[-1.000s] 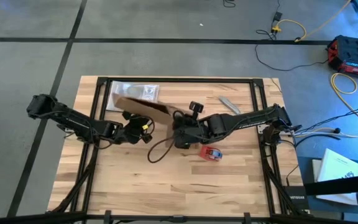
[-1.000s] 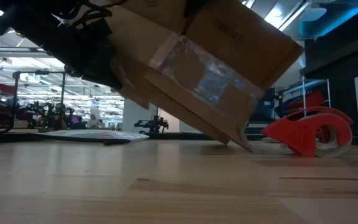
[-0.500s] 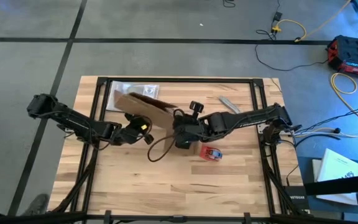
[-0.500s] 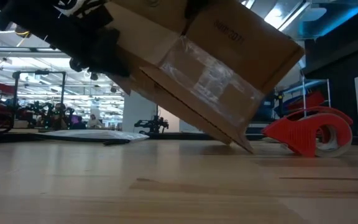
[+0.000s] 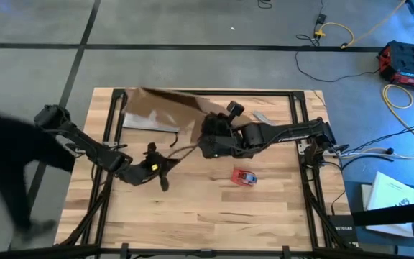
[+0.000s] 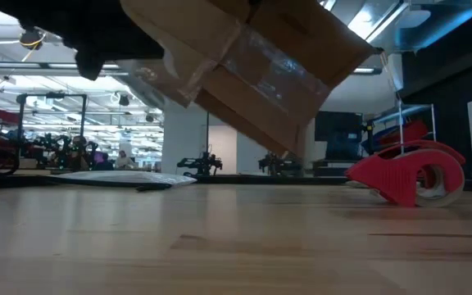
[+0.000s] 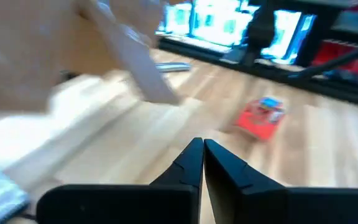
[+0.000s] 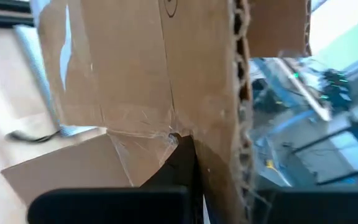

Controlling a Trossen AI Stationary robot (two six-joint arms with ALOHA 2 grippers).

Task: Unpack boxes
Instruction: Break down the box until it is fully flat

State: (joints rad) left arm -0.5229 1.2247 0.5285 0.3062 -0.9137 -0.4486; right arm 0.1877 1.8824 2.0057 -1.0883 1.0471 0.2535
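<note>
The brown cardboard box point(image 5: 165, 109) hangs tilted over the far part of the table; the low view shows the box point(image 6: 252, 57), with shiny tape strips, clear of the tabletop. My right gripper point(image 5: 204, 137) is shut on the box's right end. My left gripper point(image 5: 164, 181) is shut and holds nothing, nearer the table's front edge and apart from the box. In the left wrist view its shut fingers point(image 7: 202, 157) point toward the small red-and-blue object point(image 7: 261, 118). My right gripper pinches a cardboard panel of the box point(image 8: 213, 106) near its raw corrugated edge. One dark finger point(image 8: 180, 163) lies against the panel's face; the cardboard hides the other's tip. The box hangs tilted from the hold, lifted clear of the table.
A red tape dispenser point(image 5: 244, 176) stands right of centre, also seen low at the right point(image 6: 408, 172). A clear plastic bag point(image 5: 146, 124) lies partly under the box at the far left. A grey strip point(image 5: 264, 117) lies at the far right. A person point(image 5: 6, 165) passes the table's left side.
My right gripper has risen and swung toward the far edge, and the box's lower corner has come off the table, so the box now hangs clear. My left gripper has drawn away from the box toward the near edge, still shut. A person has come in at the left.
</note>
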